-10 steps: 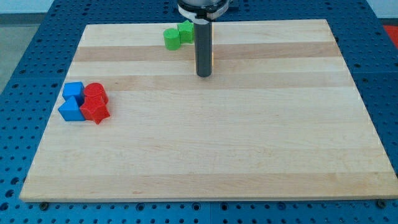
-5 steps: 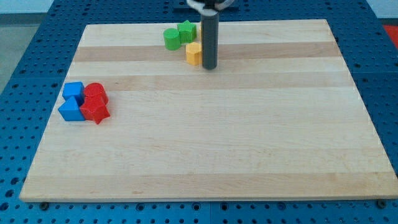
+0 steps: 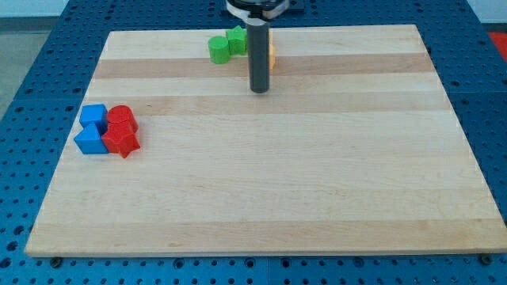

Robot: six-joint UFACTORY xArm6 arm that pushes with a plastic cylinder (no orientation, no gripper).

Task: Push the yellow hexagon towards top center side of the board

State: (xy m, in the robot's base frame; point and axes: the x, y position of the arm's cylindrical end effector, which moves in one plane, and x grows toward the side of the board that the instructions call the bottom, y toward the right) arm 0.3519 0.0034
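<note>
the yellow hexagon (image 3: 272,56) sits close to the board's top edge, near the middle of the view's width, almost wholly hidden behind the rod; only a thin yellow sliver shows on the rod's right side, so its shape cannot be made out here. my tip (image 3: 259,91) rests on the wooden board (image 3: 261,190) below that sliver, toward the view's bottom and a little to its left. whether the rod touches the block cannot be told, since the rod covers the gap.

there is no pincer on this arm, only the straight rod, so nothing is grasped or released; it can only push.

judged from this, the task looks mostly done: the yellow block lies in the top band of the board, roughly at its centre. at most a short nudge toward the view's top may be left.

just to the left of the rod, 2 green blocks stand touching each other: a green cylinder (image 3: 219,49) and a green star-like block (image 3: 236,40). a push drifting left could knock them.

well apart, near the board's left edge, 2 blue blocks (image 3: 93,130) and 2 red blocks (image 3: 121,131) huddle together, far from the work.
</note>
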